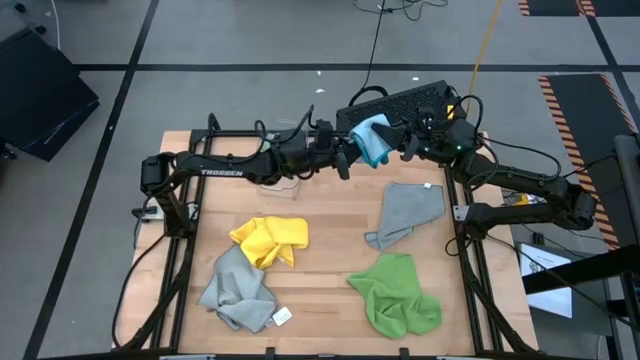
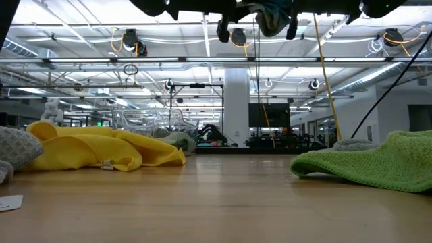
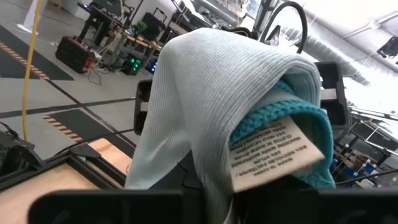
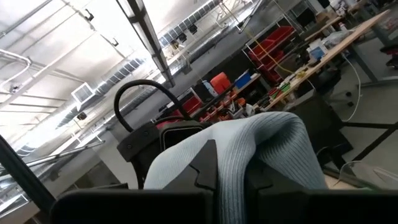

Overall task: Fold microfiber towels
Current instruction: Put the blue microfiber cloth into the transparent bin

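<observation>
While raised, light blue towel [image 1: 372, 139] seemingly between both jaws.

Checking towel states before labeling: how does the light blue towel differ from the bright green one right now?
The light blue towel hangs in the air between the left gripper and right gripper, only the right one shut on it; the bright green towel lies on the table, untouched. The blue one sits at the table's far edge, the green near the front right. A white tag shows on the blue; none shows on the green. Both are unfolded.

Wooden table [image 1: 320, 285] carries yellow [image 1: 270, 238], green [image 1: 398, 295], apparently two grey towels [image 1: 238, 290].
</observation>
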Action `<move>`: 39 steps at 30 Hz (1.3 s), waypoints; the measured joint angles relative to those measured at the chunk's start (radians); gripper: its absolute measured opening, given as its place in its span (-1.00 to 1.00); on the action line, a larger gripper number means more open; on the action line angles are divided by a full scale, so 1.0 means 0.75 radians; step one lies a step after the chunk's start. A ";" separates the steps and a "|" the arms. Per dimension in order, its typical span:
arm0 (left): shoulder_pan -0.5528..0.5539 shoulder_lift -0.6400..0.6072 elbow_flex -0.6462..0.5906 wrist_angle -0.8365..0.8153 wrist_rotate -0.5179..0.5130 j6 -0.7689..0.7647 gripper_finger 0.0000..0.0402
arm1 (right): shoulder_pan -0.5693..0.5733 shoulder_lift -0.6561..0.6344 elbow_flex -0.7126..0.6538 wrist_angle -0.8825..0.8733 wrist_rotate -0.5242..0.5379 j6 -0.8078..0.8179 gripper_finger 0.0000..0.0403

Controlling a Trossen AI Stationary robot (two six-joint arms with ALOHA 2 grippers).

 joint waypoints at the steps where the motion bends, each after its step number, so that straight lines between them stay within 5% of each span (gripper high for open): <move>1: 0.000 0.000 0.000 0.000 0.000 -0.001 -0.65 | 0.000 0.000 0.000 0.001 0.000 -0.004 -0.95; 13: -0.007 0.000 0.000 0.090 0.044 -0.050 0.52 | -0.038 0.000 0.000 0.008 -0.001 -0.029 -0.95; 20: -0.008 -0.001 0.000 0.091 0.042 -0.154 0.96 | -0.048 0.000 0.000 0.008 -0.007 -0.038 -0.95; 31: -0.003 -0.001 0.000 0.073 -0.157 -0.251 0.88 | -0.047 0.000 0.000 0.008 -0.037 -0.080 -0.95; 39: 0.005 -0.001 0.000 0.067 -0.164 -0.206 0.40 | -0.044 0.005 0.000 0.008 -0.037 -0.103 -0.95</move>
